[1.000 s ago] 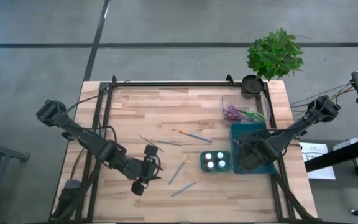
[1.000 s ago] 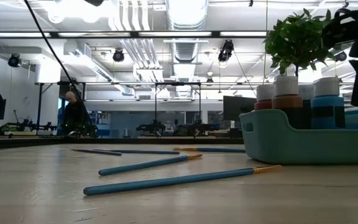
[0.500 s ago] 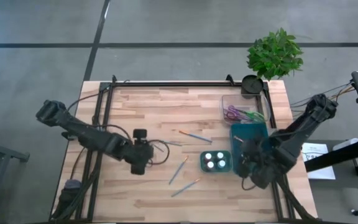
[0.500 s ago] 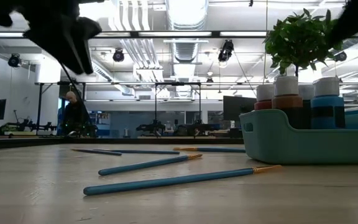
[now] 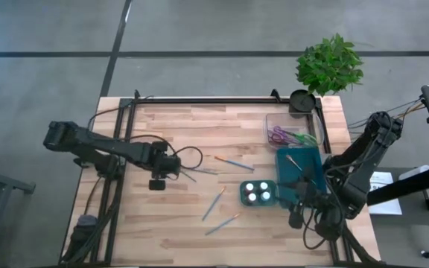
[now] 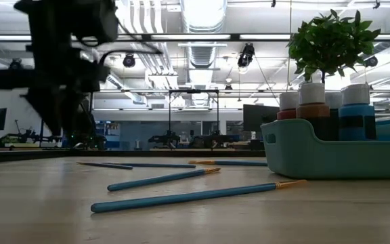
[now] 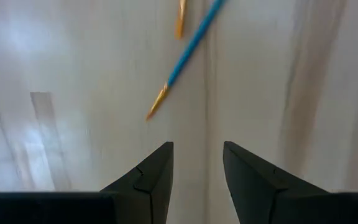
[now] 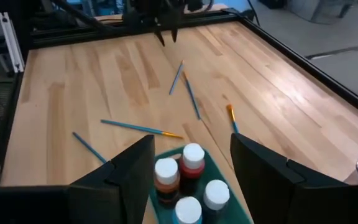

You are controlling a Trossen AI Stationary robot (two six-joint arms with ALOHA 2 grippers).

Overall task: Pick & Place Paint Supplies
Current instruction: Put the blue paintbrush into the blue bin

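Several thin blue paintbrushes lie flat on the wooden table: one (image 5: 233, 162) at the centre, two (image 5: 214, 202) (image 5: 222, 223) nearer the front, and a dark pair (image 5: 192, 171). My left gripper (image 5: 168, 167) points down, open, just left of that pair; in its wrist view (image 7: 197, 180) a blue brush (image 7: 188, 53) lies beyond the fingertips. A small teal palette holder (image 5: 258, 193) carries white-capped paint bottles (image 8: 185, 165). My right gripper (image 5: 295, 212), open and holding nothing, hangs off the holder's right, by the near end of a teal tray (image 5: 304, 182) with one brush (image 5: 293, 160) in it.
A clear box with scissors (image 5: 289, 135) and a black cup (image 5: 301, 100) stand at the far right corner, with a potted plant (image 5: 330, 63) behind them. A black frame rail (image 5: 199, 100) runs along the far edge. Bare wood (image 5: 155, 126) lies at the far left.
My left gripper has swung from the near part of the table toward the far edge, sinking and tipping until it points down beside the dark pair of brushes. My right gripper has drawn back from over the teal tray toward the near edge, rising and tipping up toward level.
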